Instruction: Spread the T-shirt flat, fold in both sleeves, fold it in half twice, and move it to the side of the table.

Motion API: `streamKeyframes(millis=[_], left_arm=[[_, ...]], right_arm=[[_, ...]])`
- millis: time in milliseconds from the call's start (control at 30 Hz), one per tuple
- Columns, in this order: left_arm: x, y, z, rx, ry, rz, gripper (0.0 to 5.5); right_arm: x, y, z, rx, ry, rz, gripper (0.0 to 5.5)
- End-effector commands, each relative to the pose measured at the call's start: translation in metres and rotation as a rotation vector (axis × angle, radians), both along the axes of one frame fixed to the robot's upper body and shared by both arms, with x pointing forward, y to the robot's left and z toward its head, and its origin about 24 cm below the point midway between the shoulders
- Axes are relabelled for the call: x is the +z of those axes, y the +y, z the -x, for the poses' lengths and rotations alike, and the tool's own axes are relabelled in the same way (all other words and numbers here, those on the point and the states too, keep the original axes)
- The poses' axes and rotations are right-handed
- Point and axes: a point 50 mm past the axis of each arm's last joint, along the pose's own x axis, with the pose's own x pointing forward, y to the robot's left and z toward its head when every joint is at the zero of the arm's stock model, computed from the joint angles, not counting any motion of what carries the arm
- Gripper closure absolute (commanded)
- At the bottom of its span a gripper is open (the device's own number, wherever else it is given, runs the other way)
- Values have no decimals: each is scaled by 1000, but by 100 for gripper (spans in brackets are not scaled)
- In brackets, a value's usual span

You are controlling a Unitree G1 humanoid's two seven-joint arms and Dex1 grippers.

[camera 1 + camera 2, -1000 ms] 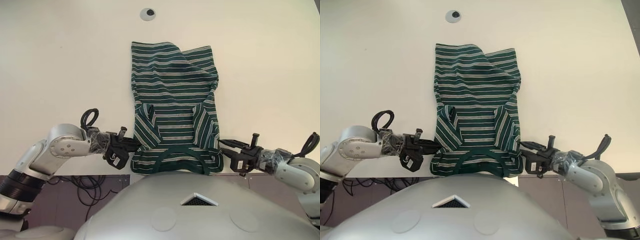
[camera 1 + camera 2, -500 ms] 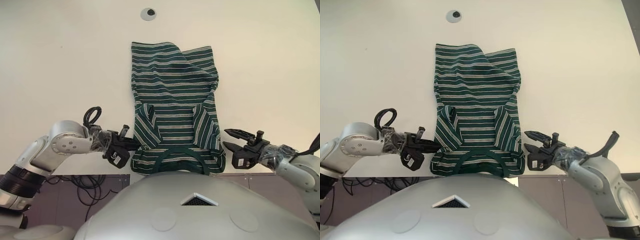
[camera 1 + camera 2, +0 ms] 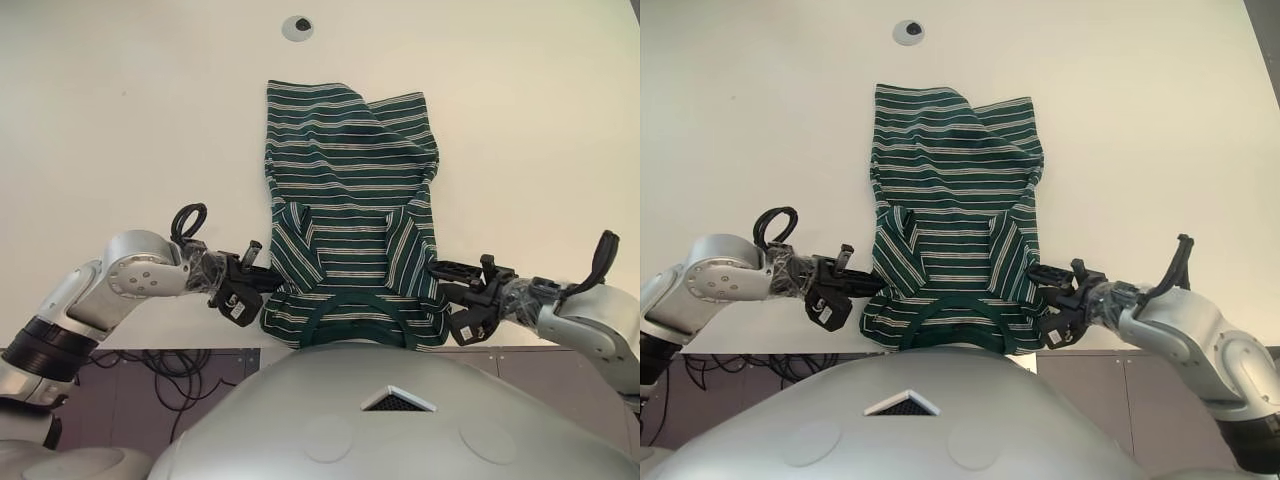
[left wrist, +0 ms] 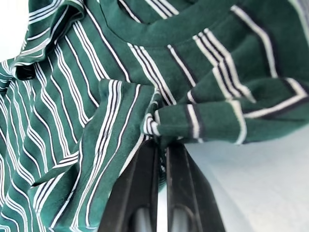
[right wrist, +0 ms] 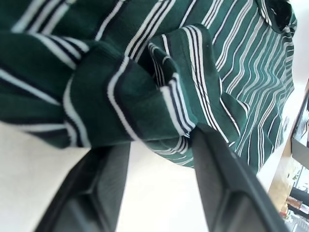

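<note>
T-shirt (image 3: 350,200), dark green knit with thin white stripes, lies lengthwise on the cream table (image 3: 120,120), collar at the near edge, both sleeves folded in over the chest.

Head view: left gripper (image 3: 258,284) and right gripper (image 3: 447,287) sit at the two near shoulder corners, presumably to lift them for the first halving.

Left wrist view: fingers (image 4: 140,188) clamped on the shoulder fold.

Right wrist view: jaws apart, straddling the bunched corner, not yet gripping.
</note>
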Motion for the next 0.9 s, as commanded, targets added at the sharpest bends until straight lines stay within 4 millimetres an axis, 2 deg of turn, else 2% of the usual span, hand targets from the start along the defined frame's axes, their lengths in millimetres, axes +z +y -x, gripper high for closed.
streamKeyframes(millis=[33, 133, 267, 400, 533, 633, 733, 833, 900], left_arm=[[-21, 14, 4, 43, 82, -143, 550], [-21, 14, 3, 65, 110, -125, 550], [-15, 11, 7, 118, 262, -35, 550], [-7, 22, 10, 191, 409, -14, 550], [-1, 33, 18, 233, 558, -48, 550], [4, 32, 20, 243, 611, -19, 550], [10, 28, 14, 284, 598, 48, 550], [24, 22, -1, 375, 620, 219, 550], [29, 22, -21, 493, 599, 330, 550]], right_arm=[[-19, -10, 11, 10, 107, 101, 418], [-21, -13, 13, 6, 126, 105, 477], [-25, -22, 12, -93, 181, 54, 548], [-33, -48, 23, -294, 321, 33, 548], [-34, -54, 34, -387, 431, -6, 548], [-28, -41, 36, -436, 493, -135, 548], [-19, -33, 30, -506, 515, -263, 548], [-2, -29, 13, -635, 550, -496, 548], [6, -26, -1, -705, 584, -649, 548]])
